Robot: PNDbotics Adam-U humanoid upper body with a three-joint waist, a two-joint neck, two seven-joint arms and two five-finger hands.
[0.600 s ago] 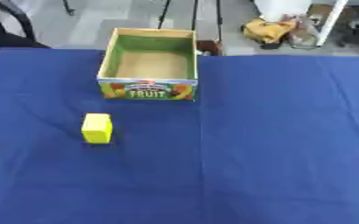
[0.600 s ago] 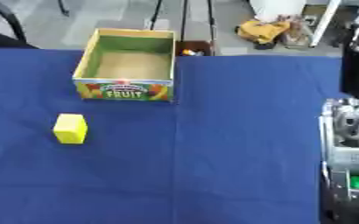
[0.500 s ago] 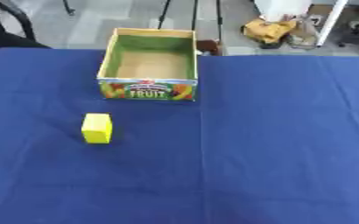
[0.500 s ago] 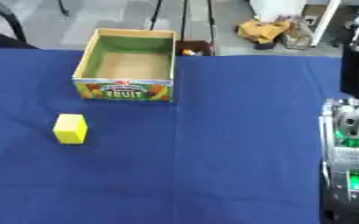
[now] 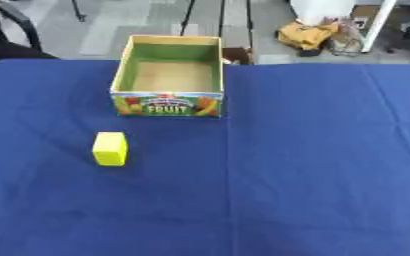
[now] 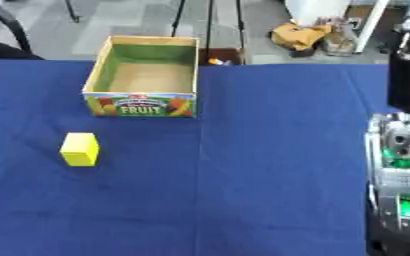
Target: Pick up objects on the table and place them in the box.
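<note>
Neither block nor box moved in the last half second. Yellow block (image 5: 110, 148) sitting exactly where it was, on the left half of the counter (image 5: 296, 180), nearer than the box (image 5: 167, 104) and a little left of its front left corner, apart from it, not touching. Box parked at the counter's far edge, left of the middle, open top up, fruit print facing this way, bare brown floor showing inside. So nothing in there yet. No other loose piece to be seen on the blue cloth.

Meaning for the job: by the look of it, still at the very start, with no pick begun, the block untouched and one short carry away from the box.

Now the hands. Left one nowhere in either view. On the right, only the right arm (image 6: 404, 150) standing along the counter's right edge in the right eye view, black above, silver with green lights below, well apart from block and box. Whether the hand on it is spread or curled: cannot tell. Touching and holding nothing of the task's things.
</note>
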